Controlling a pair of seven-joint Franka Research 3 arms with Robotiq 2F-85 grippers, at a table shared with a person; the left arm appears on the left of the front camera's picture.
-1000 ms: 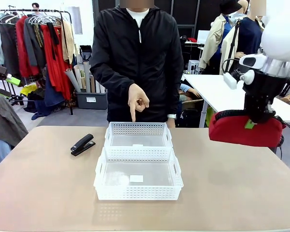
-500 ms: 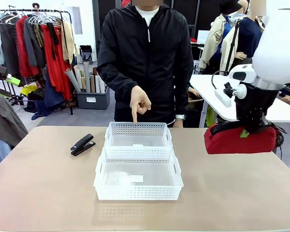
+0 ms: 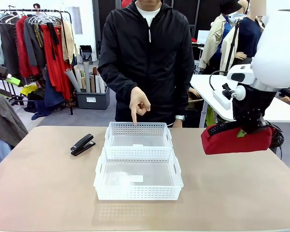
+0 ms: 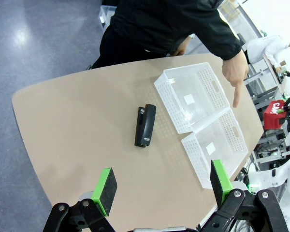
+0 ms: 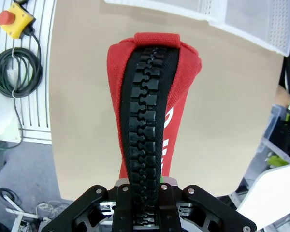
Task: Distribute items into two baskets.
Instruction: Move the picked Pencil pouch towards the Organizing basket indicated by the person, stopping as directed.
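A red pouch (image 3: 236, 140) with a black zipper hangs above the table's right side, and my right gripper (image 3: 245, 129) is shut on its top. In the right wrist view the pouch (image 5: 176, 121) stretches away from the shut jaws (image 5: 145, 189) over the tabletop. Two white baskets stand end to end mid-table: the far one (image 3: 137, 128) and the near one (image 3: 137, 193). A black stapler (image 3: 82, 144) lies left of them. My left gripper (image 4: 162, 181) hovers open high over the table, with the stapler (image 4: 145, 125) and both baskets (image 4: 170, 94) (image 4: 199, 157) below it.
A person in a black jacket stands at the far edge, one hand (image 3: 138, 103) pointing a finger down over the far basket. A yellow box with a red button (image 5: 12, 19) and coiled cable lie on a white slatted panel off the table's edge. Bare tabletop surrounds the baskets.
My right arm has carried the pouch leftward, toward the baskets. The person has stood up straighter, with the hand still pointing at the far basket. The stapler and baskets have not moved.
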